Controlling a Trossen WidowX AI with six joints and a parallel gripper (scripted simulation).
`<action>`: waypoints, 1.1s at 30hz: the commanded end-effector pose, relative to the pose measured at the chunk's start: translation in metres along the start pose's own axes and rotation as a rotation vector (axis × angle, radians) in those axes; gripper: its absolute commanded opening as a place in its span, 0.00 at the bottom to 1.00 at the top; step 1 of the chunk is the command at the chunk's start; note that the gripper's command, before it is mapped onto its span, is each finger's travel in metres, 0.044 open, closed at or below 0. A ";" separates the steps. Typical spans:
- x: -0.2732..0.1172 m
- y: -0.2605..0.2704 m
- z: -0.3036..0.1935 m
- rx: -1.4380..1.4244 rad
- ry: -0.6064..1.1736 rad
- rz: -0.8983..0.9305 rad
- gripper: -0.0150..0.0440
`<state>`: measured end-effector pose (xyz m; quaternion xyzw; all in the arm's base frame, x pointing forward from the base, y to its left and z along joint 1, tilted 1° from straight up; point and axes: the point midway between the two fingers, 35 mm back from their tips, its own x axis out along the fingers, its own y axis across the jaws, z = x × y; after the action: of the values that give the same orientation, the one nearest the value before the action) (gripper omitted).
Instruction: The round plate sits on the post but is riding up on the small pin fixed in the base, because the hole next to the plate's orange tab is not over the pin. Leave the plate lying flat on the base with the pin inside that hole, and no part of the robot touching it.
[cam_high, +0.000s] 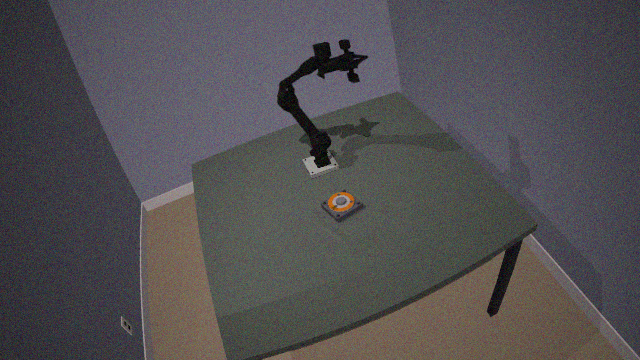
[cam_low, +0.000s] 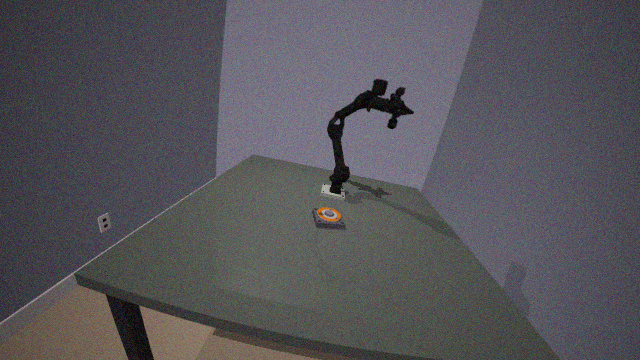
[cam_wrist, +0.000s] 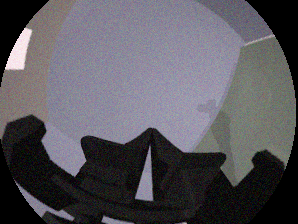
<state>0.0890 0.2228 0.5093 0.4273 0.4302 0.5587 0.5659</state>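
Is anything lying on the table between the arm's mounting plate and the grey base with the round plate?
Nothing: in the top view only bare green table separates the mounting plate from the base carrying the round plate.
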 end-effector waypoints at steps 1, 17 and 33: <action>0.009 -0.053 0.056 -0.033 -0.148 -0.173 0.25; -0.065 -0.246 0.182 -0.083 -0.367 -0.848 0.25; -0.233 -0.412 0.172 0.089 -0.066 -1.458 0.25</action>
<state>0.3691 0.0293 0.2011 0.1251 0.5500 0.0410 0.8247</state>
